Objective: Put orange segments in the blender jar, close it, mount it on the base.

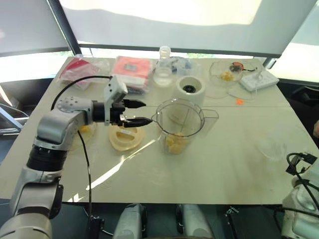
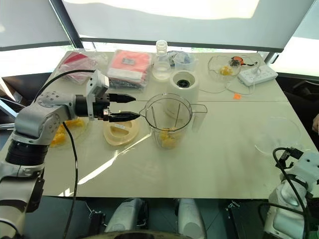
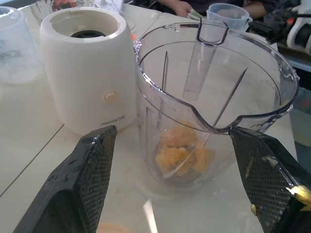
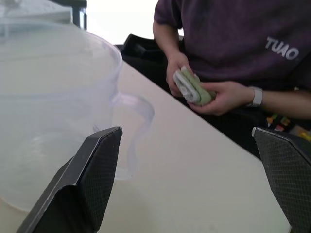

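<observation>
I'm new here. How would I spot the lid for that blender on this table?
Start at the tall clear blender jar near the middle of the table. On the robot's left of it, under the left arm's open black fingers, lies a flat pale-yellow round lid. Unlike the upright cream-white base behind the jar, it is low and disc-shaped.

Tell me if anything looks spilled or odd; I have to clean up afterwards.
A tiny orange scrap lies loose on the table, apart from the bowls. Bits of pulp cling to one finger of the left gripper.
</observation>
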You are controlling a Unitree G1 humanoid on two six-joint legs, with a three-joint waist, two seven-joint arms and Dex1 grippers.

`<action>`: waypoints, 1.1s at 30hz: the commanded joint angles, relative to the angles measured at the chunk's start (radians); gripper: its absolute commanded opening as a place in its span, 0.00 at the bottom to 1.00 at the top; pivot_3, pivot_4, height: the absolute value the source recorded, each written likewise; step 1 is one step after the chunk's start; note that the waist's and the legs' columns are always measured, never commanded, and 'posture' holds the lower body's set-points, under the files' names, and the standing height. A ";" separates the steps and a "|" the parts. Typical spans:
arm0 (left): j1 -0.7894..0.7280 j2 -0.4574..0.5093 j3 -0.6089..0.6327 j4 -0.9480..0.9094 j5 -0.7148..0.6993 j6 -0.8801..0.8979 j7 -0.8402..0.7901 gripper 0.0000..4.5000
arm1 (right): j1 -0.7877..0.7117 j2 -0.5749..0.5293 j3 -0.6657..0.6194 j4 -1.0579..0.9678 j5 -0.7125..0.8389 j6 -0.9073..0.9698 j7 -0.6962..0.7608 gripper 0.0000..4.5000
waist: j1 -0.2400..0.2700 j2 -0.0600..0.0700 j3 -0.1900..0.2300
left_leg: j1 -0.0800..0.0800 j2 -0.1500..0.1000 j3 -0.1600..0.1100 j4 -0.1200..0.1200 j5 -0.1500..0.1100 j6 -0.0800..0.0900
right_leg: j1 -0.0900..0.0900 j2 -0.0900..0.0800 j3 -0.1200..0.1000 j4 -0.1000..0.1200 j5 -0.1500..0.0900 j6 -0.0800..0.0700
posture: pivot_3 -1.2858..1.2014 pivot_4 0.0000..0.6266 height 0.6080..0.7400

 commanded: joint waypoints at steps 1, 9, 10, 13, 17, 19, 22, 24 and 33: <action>-0.034 -0.002 -0.001 0.022 0.020 -0.038 -0.014 0.85 | 0.009 -0.012 0.012 -0.101 0.045 0.049 0.054 0.99 | 0.000 0.000 0.000 | 0.000 0.000 0.000 0.000 0.000 0.000 | 0.000 0.000 0.000 0.000 0.000 0.000 | 0.52 0.24 1.00; -0.096 0.045 -0.042 0.227 0.180 -0.209 -0.050 0.85 | 0.267 -0.139 -0.121 -0.422 0.293 0.226 0.356 0.99 | 0.009 0.001 0.000 | -0.001 0.000 -0.002 -0.001 -0.001 0.001 | 0.000 0.000 -0.001 -0.001 -0.002 0.002 | 0.52 0.24 1.00; -0.116 0.052 -0.054 0.281 0.212 -0.250 -0.060 0.85 | 0.292 -0.164 -0.172 -0.444 0.365 0.243 0.397 0.99 | 0.007 0.000 0.000 | -0.001 0.000 -0.001 -0.001 -0.001 0.001 | 0.000 0.000 -0.001 -0.001 -0.002 0.002 | 0.52 0.24 1.00; -0.163 0.072 -0.104 0.406 0.292 -0.376 -0.132 0.85 | 0.387 -0.252 -0.281 -0.496 0.542 0.319 0.530 0.99 | 0.008 -0.001 0.000 | -0.001 -0.001 0.000 0.000 -0.001 0.001 | 0.001 -0.001 -0.001 -0.002 -0.001 0.002 | 0.52 0.24 1.00; -0.224 0.064 -0.156 0.558 0.358 -0.528 -0.250 0.85 | 0.564 -0.355 -0.396 -0.571 0.721 0.427 0.672 0.99 | 0.012 -0.003 0.000 | -0.001 0.000 -0.001 0.000 -0.001 0.001 | 0.001 -0.001 -0.001 -0.002 -0.002 0.001 | 0.52 0.24 1.00; -0.267 0.046 -0.193 0.666 0.405 -0.627 -0.309 0.85 | 0.634 -0.389 -0.471 -0.584 0.799 0.458 0.717 0.99 | 0.018 -0.003 0.000 | -0.002 0.000 -0.002 -0.001 -0.001 0.001 | 0.001 -0.001 -0.002 -0.003 -0.002 0.001 | 0.52 0.24 1.00; -0.340 0.003 -0.244 0.848 0.477 -0.773 -0.384 0.85 | 0.686 -0.437 -0.568 -0.570 0.923 0.495 0.737 0.99 | 0.028 -0.005 0.001 | -0.002 0.000 -0.001 0.000 -0.001 0.001 | 0.001 -0.001 -0.002 -0.005 -0.002 0.001 | 0.52 0.24 1.00; -0.396 -0.035 -0.273 0.972 0.532 -0.859 -0.393 0.85 | 0.695 -0.475 -0.620 -0.565 1.001 0.511 0.735 0.99 | 0.032 -0.008 0.001 | -0.003 -0.001 0.000 0.000 -0.001 0.001 | 0.001 -0.002 -0.002 -0.006 -0.002 0.001 | 0.52 0.24 1.00; -0.555 -0.193 -0.344 1.303 0.739 -1.040 -0.291 0.85 | 0.674 -0.605 -0.689 -0.641 1.279 0.506 0.552 0.99 | 0.034 -0.016 0.005 | -0.006 -0.001 -0.002 0.000 -0.003 0.004 | 0.000 -0.002 -0.003 -0.007 -0.002 0.003 | 0.52 0.24 1.00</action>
